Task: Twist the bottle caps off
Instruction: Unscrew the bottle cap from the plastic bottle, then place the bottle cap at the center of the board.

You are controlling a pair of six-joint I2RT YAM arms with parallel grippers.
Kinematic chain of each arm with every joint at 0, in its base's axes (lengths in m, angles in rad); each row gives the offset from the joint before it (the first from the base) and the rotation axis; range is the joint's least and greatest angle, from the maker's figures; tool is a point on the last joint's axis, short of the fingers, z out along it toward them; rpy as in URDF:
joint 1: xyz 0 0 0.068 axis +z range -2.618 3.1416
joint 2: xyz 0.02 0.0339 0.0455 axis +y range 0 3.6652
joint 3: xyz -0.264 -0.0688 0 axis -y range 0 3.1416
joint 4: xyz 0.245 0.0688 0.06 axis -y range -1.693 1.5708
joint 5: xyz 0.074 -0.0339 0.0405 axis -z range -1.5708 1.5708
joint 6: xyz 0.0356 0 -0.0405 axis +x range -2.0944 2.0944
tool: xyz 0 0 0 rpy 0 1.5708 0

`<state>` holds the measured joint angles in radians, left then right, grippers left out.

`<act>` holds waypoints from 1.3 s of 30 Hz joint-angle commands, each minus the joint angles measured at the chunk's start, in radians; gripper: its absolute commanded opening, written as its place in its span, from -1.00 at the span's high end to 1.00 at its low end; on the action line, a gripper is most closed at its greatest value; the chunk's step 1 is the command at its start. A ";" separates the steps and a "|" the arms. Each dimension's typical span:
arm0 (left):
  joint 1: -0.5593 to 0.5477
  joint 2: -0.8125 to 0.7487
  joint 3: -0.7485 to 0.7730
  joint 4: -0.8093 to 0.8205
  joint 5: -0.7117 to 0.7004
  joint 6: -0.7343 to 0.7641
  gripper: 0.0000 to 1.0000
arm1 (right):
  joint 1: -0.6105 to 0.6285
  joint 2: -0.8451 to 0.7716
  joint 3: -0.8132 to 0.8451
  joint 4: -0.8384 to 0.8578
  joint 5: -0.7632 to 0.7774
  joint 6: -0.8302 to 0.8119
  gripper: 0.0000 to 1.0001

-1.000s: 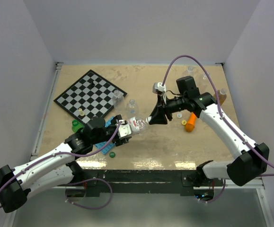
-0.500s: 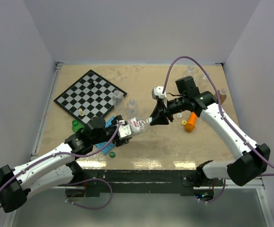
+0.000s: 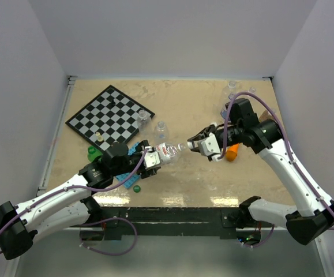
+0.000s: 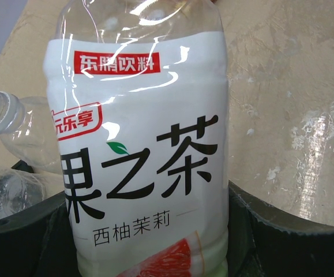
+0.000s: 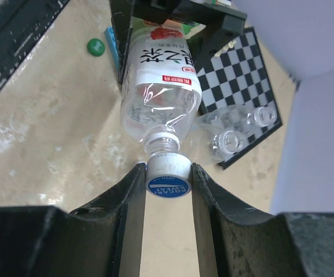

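A clear bottle with a white label (image 3: pixel 168 150) is held tilted, neck end up, above the table. My left gripper (image 3: pixel 153 157) is shut on its labelled body (image 4: pixel 141 144), with a dark finger (image 4: pixel 282 242) on each side. The bottle cap (image 5: pixel 168 176), white with a blue top, sits just off the end of the neck. My right gripper (image 5: pixel 168 179) is shut on the cap, one finger pressed against each side. In the top view the right gripper (image 3: pixel 196 144) is just to the right of the bottle's mouth.
A chessboard (image 3: pixel 110 115) lies at the back left, with empty clear bottles (image 3: pixel 143 117) at its near edge. An orange carrot toy (image 3: pixel 232 152) lies under the right arm. A loose green cap (image 3: pixel 136 187) and blue pieces (image 3: pixel 133 150) lie near the left gripper.
The right gripper has closed on the bottle's cap and its wrist has turned, with the forearm swinging out to the right. The left arm and the bottle have stayed put.
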<state>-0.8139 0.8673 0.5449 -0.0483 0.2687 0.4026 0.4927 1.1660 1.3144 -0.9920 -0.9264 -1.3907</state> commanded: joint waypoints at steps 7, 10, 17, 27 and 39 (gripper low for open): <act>0.001 -0.007 0.006 0.027 0.023 -0.016 1.00 | 0.006 -0.009 -0.026 -0.089 0.043 -0.482 1.00; 0.001 -0.007 0.006 0.028 0.026 -0.015 1.00 | 0.006 -0.017 -0.027 -0.089 0.047 -0.488 1.00; 0.001 -0.011 0.006 0.027 0.023 -0.016 1.00 | -0.012 -0.061 -0.058 -0.042 0.002 -0.374 1.00; 0.001 -0.014 0.007 0.027 0.024 -0.016 1.00 | -0.051 -0.186 -0.204 0.226 0.093 0.057 1.00; 0.001 -0.020 0.009 0.025 0.020 -0.018 1.00 | -0.085 -0.128 -0.276 0.495 0.311 0.622 0.95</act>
<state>-0.8139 0.8673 0.5449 -0.0483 0.2760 0.4026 0.4240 1.0096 1.0409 -0.6079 -0.6846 -0.9619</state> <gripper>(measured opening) 0.749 0.360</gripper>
